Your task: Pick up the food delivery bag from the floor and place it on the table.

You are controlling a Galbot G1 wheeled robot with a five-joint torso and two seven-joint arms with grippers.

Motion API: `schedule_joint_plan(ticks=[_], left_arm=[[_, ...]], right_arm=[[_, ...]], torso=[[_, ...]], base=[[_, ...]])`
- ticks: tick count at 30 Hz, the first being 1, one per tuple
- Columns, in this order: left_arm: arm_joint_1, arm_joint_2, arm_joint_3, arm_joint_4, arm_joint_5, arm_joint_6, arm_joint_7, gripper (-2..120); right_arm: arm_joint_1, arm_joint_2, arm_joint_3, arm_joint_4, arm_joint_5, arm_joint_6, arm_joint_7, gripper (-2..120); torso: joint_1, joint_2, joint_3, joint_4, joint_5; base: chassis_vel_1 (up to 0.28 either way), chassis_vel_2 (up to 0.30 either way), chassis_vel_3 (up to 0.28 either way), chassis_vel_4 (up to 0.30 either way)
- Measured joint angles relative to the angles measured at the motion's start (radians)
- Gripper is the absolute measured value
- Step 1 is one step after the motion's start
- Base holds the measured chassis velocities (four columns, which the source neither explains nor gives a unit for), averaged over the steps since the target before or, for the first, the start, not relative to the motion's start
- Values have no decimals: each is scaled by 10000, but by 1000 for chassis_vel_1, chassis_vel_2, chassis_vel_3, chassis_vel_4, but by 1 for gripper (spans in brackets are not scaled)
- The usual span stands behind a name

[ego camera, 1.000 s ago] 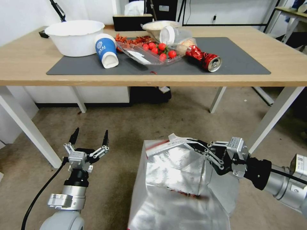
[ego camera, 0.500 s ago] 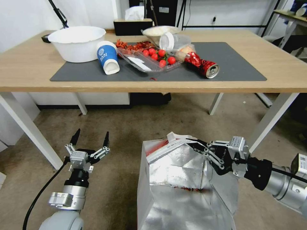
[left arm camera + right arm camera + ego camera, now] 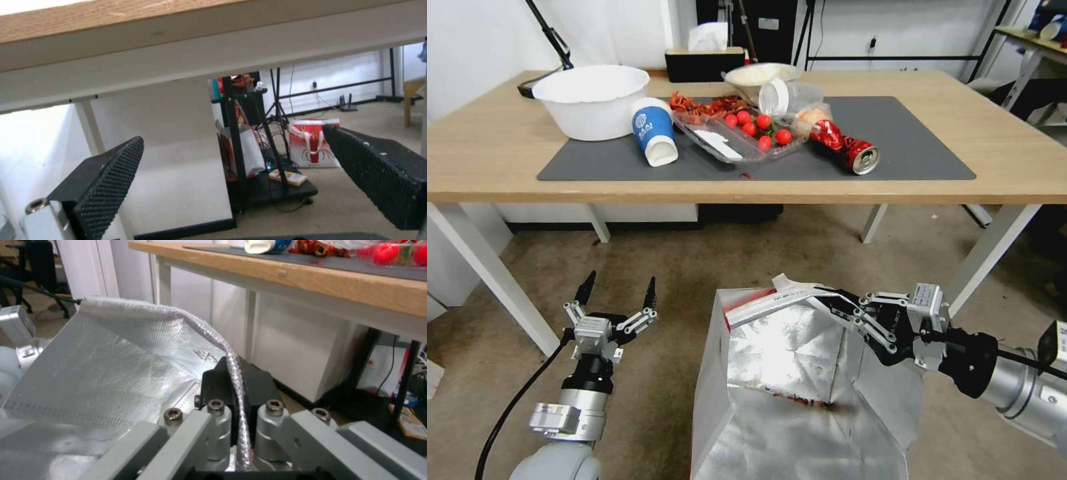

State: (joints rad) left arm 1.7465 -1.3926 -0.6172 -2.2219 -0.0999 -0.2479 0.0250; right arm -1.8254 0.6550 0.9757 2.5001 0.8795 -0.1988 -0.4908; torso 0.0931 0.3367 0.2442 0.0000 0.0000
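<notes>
The food delivery bag (image 3: 787,380) stands in front of the table with its mouth open, showing silver foil lining and a strip of red at the rim. My right gripper (image 3: 829,305) is shut on the far rim of the bag. In the right wrist view the foil rim (image 3: 133,350) runs pinched between the black fingers (image 3: 220,380). The bag's base is cut off at the picture's edge, so I cannot tell whether it touches the floor (image 3: 707,260). My left gripper (image 3: 619,288) hangs open over the carpet left of the bag, holding nothing. The table (image 3: 487,167) carries a dark grey mat (image 3: 920,147).
On the mat lie a white bowl (image 3: 590,100), a tipped blue cup (image 3: 652,130), a clear tray of tomatoes (image 3: 747,130) and a crushed red can (image 3: 847,147). White table legs (image 3: 487,273) (image 3: 994,247) flank the bag. Another red-and-white bag (image 3: 311,143) stands beyond the table.
The whole head picture has shifted, with the table sitting lower in it. My right gripper keeps its hold on the bag's rim. The left arm holds its pose.
</notes>
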Motion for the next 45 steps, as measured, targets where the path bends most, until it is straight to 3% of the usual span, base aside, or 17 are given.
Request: schedule_joint_plan(ticks=[45], left_arm=[[-50, 146, -19, -15, 24, 278, 4, 100]], right_arm=[[83, -52, 106, 0, 431, 243, -81, 0]], torso=[[603, 1745, 1140, 0, 0]], base=[[0, 0, 0, 0]])
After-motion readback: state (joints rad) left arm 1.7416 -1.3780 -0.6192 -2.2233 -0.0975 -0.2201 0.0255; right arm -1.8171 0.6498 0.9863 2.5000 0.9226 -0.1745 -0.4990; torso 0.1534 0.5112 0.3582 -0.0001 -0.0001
